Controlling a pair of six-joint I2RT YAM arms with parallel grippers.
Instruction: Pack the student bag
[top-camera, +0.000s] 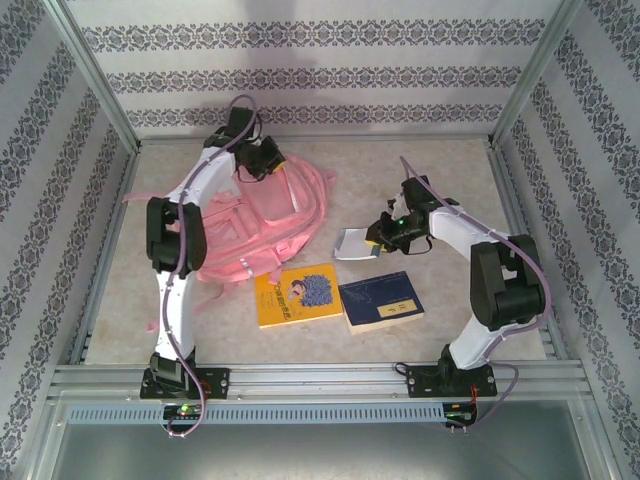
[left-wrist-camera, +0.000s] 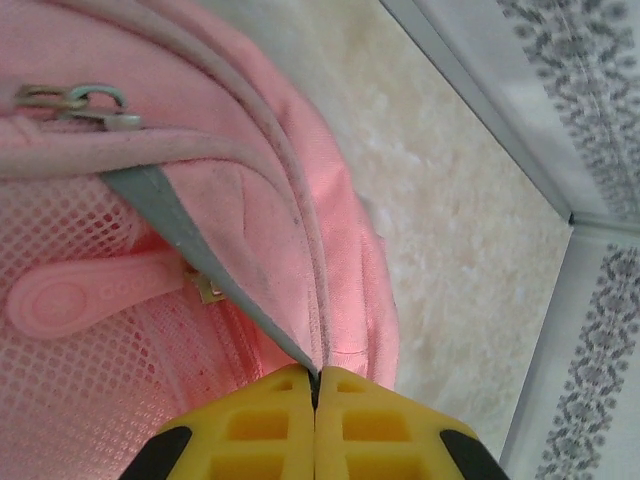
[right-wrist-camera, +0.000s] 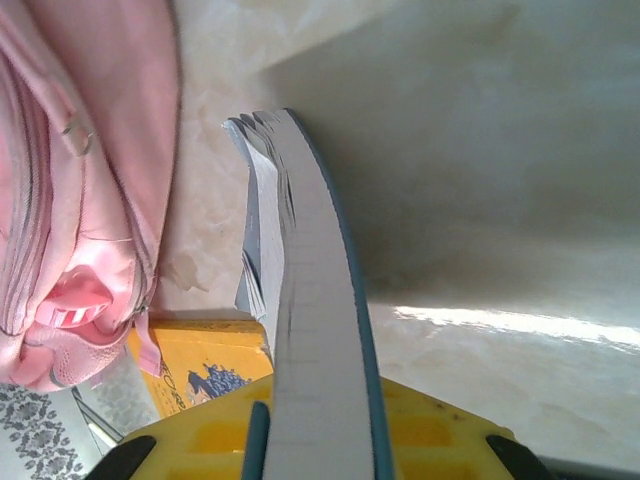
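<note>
student bag (top-camera: 292, 200): soft pink fabric with a mesh pocket, slumped flat on the left half of the marbled table (top-camera: 440, 180).
left gripper (left-wrist-camera: 315, 395): yellow jaws clenched on the bag's corded rim seam.
right gripper (right-wrist-camera: 318, 435): grasping a thin teal-covered book (right-wrist-camera: 310, 300), edge-up, pages fanned, beside the bag.

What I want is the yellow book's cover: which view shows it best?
Top external: the yellow book lies flat, cover up. Right wrist catches one corner beside the held book. Left wrist faces the student bag.
</note>
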